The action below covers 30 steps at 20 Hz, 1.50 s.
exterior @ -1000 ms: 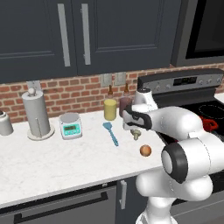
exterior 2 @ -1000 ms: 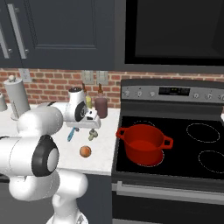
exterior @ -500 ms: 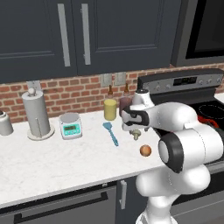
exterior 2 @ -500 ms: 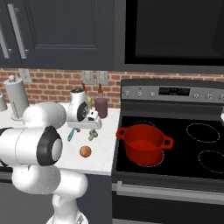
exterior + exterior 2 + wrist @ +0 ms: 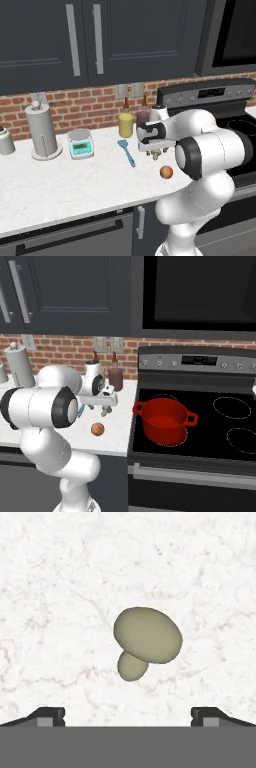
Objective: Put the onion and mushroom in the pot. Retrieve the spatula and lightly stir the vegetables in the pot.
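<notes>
The pale mushroom (image 5: 145, 639) lies on the white marble counter (image 5: 75, 180), on its side. My gripper (image 5: 127, 714) hangs straight above it, open, with nothing between its fingers. From the sides, the gripper (image 5: 155, 149) (image 5: 103, 405) stands just over the mushroom (image 5: 155, 156) (image 5: 104, 412). The orange-brown onion (image 5: 166, 172) (image 5: 97, 429) rests nearer the counter's front edge. To the left of the hand lies the light-blue spatula (image 5: 126, 151). The red pot (image 5: 164, 418) stands on the stove's front left burner and looks empty.
Behind the hand stand a yellow bottle and a dark bottle by the brick wall. A kitchen scale (image 5: 81, 143) and a paper towel holder (image 5: 41, 131) stand farther left. The black stove top (image 5: 225, 426) lies right of the counter.
The arm's elbow has risen and swung in toward the counter while the hand has stayed over the mushroom. The jaws are as wide as before. The vegetables and the spatula have not moved.
</notes>
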### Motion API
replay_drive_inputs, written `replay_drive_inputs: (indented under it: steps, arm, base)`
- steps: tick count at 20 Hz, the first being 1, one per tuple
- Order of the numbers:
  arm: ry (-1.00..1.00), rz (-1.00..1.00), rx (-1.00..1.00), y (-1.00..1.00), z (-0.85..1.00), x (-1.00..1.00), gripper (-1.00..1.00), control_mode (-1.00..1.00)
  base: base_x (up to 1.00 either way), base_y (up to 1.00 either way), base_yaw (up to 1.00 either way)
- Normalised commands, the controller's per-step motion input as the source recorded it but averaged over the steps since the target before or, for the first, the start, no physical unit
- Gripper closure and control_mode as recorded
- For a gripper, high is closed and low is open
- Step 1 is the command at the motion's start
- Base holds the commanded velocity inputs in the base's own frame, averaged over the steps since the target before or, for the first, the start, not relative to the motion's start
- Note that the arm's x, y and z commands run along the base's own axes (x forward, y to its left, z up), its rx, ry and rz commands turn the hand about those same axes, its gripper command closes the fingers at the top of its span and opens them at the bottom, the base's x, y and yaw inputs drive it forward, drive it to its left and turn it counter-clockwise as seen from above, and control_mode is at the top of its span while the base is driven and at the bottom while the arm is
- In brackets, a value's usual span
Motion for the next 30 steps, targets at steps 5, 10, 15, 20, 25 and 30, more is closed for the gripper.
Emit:
replay_drive_inputs:
  steps: [5, 10, 15, 20, 25, 30]
  arm:
    - [0.10, 0.00, 0.00, 0.00, -0.14, 0.30, -1.00, -1.00]
    - [0.10, 0.00, 0.00, 0.00, -0.12, 0.24, -1.00, -1.00]
    - [0.10, 0.00, 0.00, 0.00, -0.14, 0.21, -1.00, -1.00]
    - [0.06, 0.00, 0.00, -0.05, -0.16, 0.05, -1.00, -1.00]
    - [0.03, 0.00, 0.00, -0.11, -0.24, 0.00, -1.00, -1.00]
    - [0.02, 0.00, 0.00, -0.11, -0.36, 0.00, -1.00, -1.00]
  base:
    - [0.00, 0.00, 0.00]
    - [0.00, 0.00, 0.00]
    - [0.00, 0.00, 0.00]
    - [0.00, 0.00, 0.00]
    - [0.00, 0.00, 0.00]
    - [0.00, 0.00, 0.00]
